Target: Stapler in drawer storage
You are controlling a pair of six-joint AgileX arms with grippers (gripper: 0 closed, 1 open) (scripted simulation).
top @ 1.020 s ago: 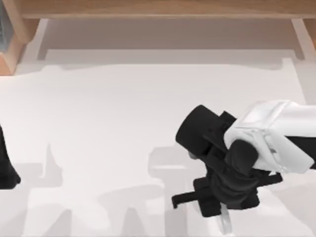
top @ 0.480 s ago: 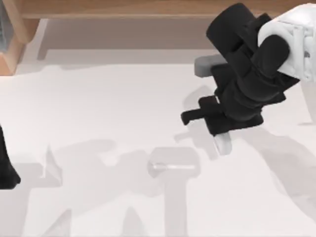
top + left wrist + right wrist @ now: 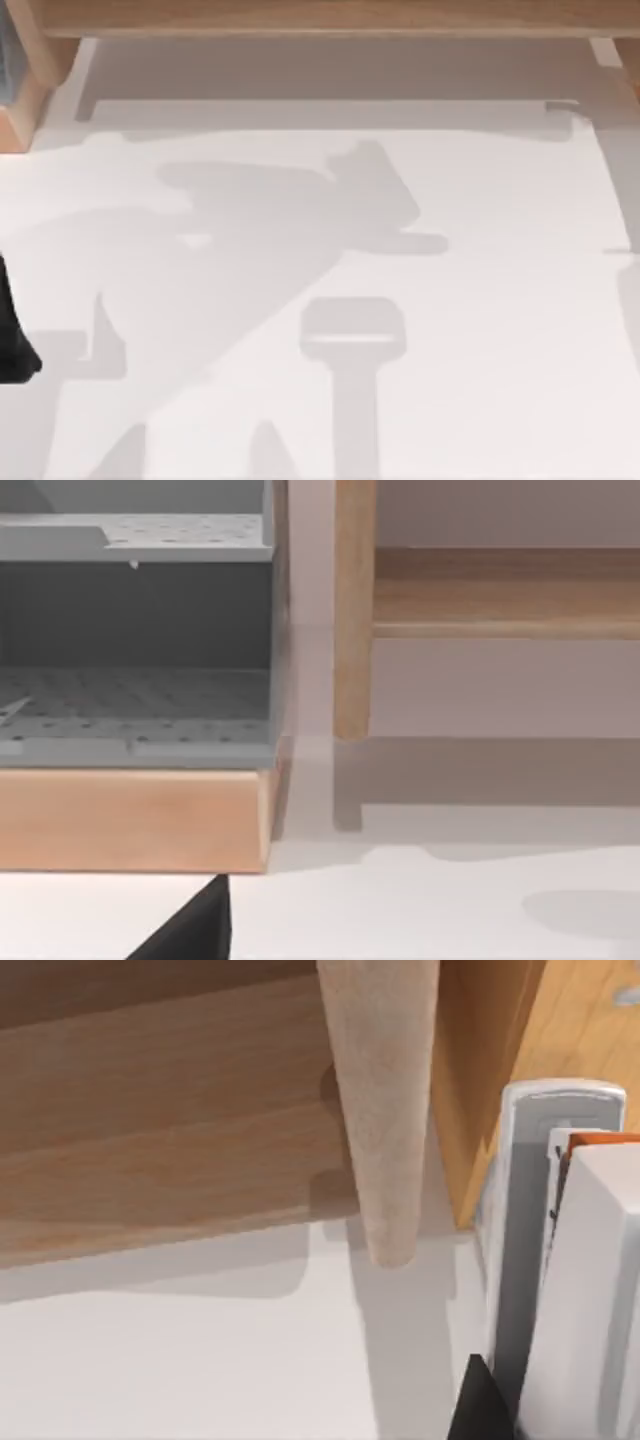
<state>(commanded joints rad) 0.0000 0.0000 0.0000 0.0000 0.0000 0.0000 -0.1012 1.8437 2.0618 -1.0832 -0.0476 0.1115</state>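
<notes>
My right tool [image 3: 482,1406] shows in the right wrist view as a dark wedge pressed against the stapler [image 3: 532,1220]. I read it as clenched on that whitish-grey bar. The stapler stands close before the wrist camera with its rounded end uppermost and an orange strip beside it. Just beyond it hangs a round wooden leg [image 3: 385,1110], with a wooden board [image 3: 150,1130] behind and the white desk [image 3: 200,1360] below. My left arm [image 3: 14,330] is parked at the desk's left edge in the top view. The left tool [image 3: 195,932] shows as a dark corner, and I cannot tell its state. It faces a grey perforated drawer unit [image 3: 130,680] in a wooden frame [image 3: 130,820].
</notes>
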